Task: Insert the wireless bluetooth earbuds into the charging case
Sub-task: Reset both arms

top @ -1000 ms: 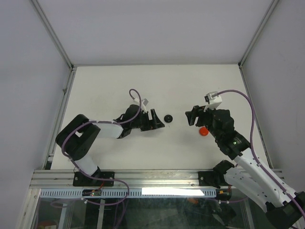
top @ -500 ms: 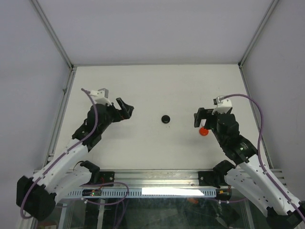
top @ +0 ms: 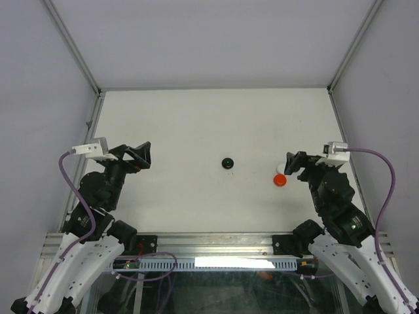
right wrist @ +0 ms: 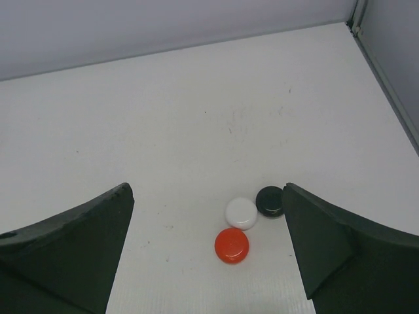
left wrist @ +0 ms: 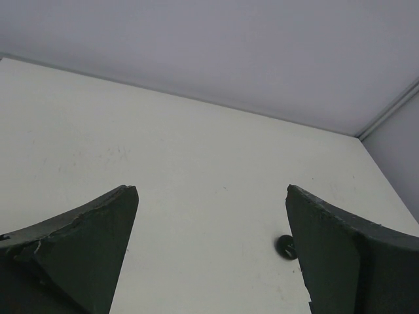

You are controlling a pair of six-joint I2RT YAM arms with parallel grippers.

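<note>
Left pincer [top: 145, 157] stood open, empty, at left; right pincer [top: 289, 165] open, empty, near red puck [top: 279, 180] and white puck [top: 281, 169]; black puck [top: 227, 163] at centre.

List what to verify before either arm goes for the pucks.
1. Jaws of left gripper wide and empty: ok.
2. Jaws of right gripper wide and empty: ok.
3. Sight of earbuds: not ok, none shows in any view.
4. Puck lids open: cannot tell; white puck, red puck and black puck show only smooth tops.
5. Room to grasp one: not ok, white puck touches black puck, red puck close beside.
6. Place of lone black puck known: ok, mid-table, apart from both grippers.
</note>
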